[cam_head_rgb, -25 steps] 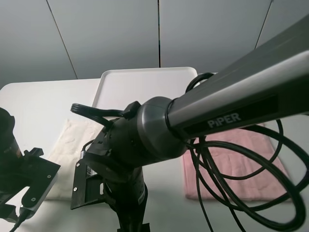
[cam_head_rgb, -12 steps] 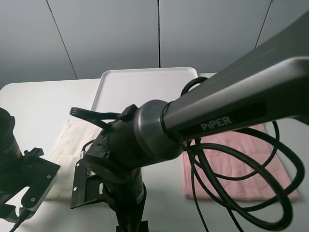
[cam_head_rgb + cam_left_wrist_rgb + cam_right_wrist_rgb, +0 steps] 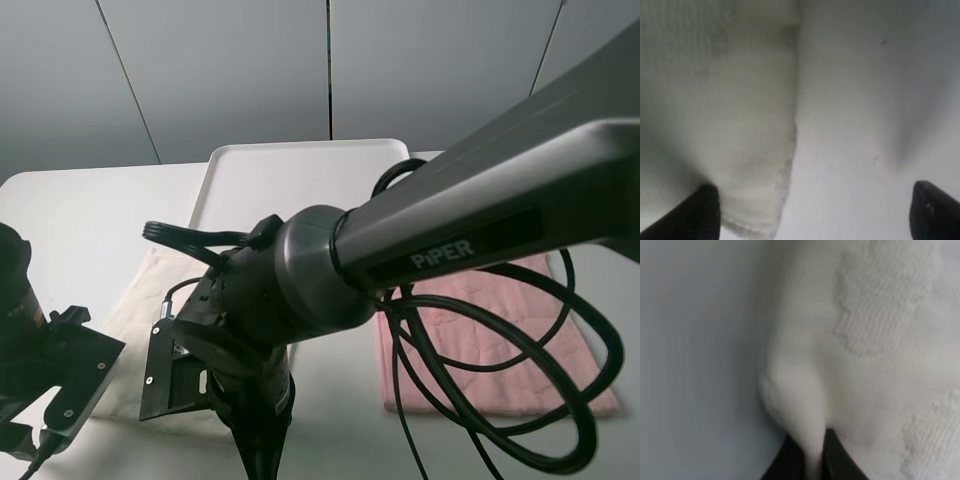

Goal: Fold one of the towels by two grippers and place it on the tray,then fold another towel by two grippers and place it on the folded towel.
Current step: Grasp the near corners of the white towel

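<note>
One cream towel (image 3: 130, 300), edge pinched in the right gripper (image 3: 807, 460), slightly further left than before; left gripper (image 3: 815, 212) wide.

Right gripper (image 3: 812, 462) pinched on fold of cream towel (image 3: 865, 365); right arm (image 3: 480, 200) stretched across it. Left gripper (image 3: 815, 215) spread wide, low over towel corner.

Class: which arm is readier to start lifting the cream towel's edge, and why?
Right. Its end effector is shut on a pinched ridge of the cream towel. The left end effector is open, its fingers astride the towel's edge, gripping nothing yet.
</note>
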